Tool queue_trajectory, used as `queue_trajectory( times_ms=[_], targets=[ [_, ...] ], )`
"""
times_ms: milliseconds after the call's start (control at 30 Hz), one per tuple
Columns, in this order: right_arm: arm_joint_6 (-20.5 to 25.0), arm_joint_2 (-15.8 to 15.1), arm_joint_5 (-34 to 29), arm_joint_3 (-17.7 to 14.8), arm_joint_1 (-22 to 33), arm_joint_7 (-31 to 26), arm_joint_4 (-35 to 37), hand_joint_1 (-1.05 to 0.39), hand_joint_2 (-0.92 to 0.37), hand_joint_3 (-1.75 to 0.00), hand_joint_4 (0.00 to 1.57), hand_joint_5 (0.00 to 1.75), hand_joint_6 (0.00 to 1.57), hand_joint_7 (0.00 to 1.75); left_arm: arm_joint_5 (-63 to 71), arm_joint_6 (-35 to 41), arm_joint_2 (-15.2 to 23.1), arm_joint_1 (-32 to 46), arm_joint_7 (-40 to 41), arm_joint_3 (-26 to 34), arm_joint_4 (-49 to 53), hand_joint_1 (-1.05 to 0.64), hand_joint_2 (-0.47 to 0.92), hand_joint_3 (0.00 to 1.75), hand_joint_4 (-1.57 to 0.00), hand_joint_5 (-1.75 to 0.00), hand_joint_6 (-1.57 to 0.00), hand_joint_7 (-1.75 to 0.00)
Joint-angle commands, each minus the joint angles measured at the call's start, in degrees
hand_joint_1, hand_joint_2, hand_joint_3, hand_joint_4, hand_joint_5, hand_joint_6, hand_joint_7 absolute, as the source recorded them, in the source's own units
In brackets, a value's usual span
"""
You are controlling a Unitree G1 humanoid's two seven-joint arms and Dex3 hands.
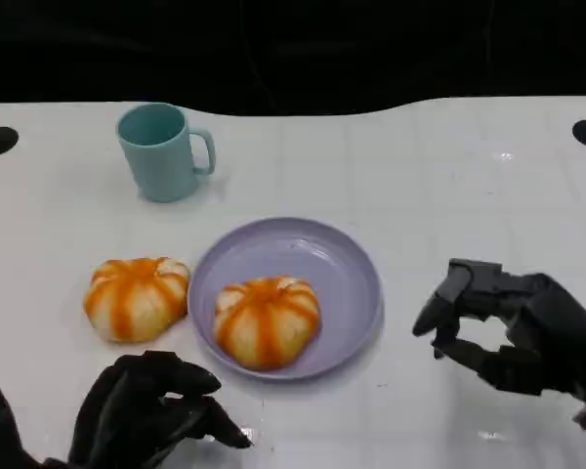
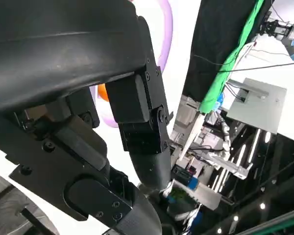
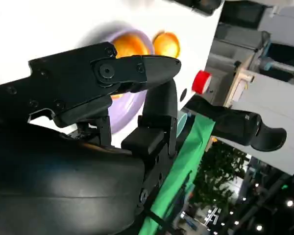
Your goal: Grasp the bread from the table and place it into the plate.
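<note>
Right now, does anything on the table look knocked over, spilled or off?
Nothing stands out. The cup stands upright, one bread lies in the plate, the other bread sits on the table beside it. Both hands hold nothing.

Both hands are matte black: the left hand (image 1: 146, 410) and right hand (image 1: 513, 327) have blocky, segmented fingers (image 2: 142, 137). Small round screws stud the links, and a smooth rounded shell sits behind the fingers.

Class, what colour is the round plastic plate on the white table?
The round plastic plate is pale lilac, clearest in the head view.
</note>
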Motion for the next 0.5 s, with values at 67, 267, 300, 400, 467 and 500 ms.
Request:
queue_trajectory(
  times_ms=[67, 267, 300, 400, 467, 500],
  targets=[
    [7.12, -0.17, 3.28, -2.28, 5.92, 1.6, -7.71, -0.48, -0.92, -0.35, 0.63, 1.75, 0.51, 1.56, 0.21, -0.48, 0.74, -0.11, 0.15, 0.34, 0.13, -0.99, 0.65, 0.0, -1.57, -0.46, -1.57, -0.19],
    [10.98, 1.42, 2.97, -3.7, 9.34, 1.48, -10.72, -0.51, -0.92, -0.35, 0.7, 1.75, 0.51, 1.72, -0.11, 0.33, 1.1, -0.03, -0.01, 0.5, -0.25, -0.99, 0.64, 0.0, -1.57, -0.46, -1.57, -0.2],
    [11.03, 1.77, 2.85, -3.9, 9.48, 1.49, -10.54, -0.5, -0.92, -0.35, 0.7, 1.75, 0.51, 1.73, 0.01, 0.07, 1.15, -0.02, -0.14, 0.5, -0.16, -0.99, 0.65, 0.0, -1.57, -0.46, -1.57, -0.19],
    [10.95, 2.82, 2.66, -4.47, 9.58, 1.49, -9.24, -0.49, -0.92, -0.35, 0.7, 1.75, 0.51, 1.74, -0.08, 0.32, 1.34, 0.15, -0.19, 0.6, -0.36, -0.99, 0.65, 0.0, -1.57, -0.46, -1.57, -0.19],
    [10.85, 3.64, 3.97, -5.01, 9.15, 2.79, -7.71, -0.48, -0.92, -0.36, 0.71, 1.75, 0.53, 1.75, -0.51, 0.56, 1.48, 0.09, -0.69, 0.79, -0.18, -0.97, 0.65, 0.0, -1.57, -0.46, -1.57, -0.18],
    [11.6, 3.88, 4.95, -5.28, 8.92, 3.69, -7.33, -0.47, -0.92, -0.36, 0.71, 1.75, 0.53, 1.75, -0.65, 0.52, 1.56, 0.04, -0.98, 0.87, 0.04, -0.97, 0.65, 0.0, -1.57, -0.46, -1.57, -0.18]
  ],
)
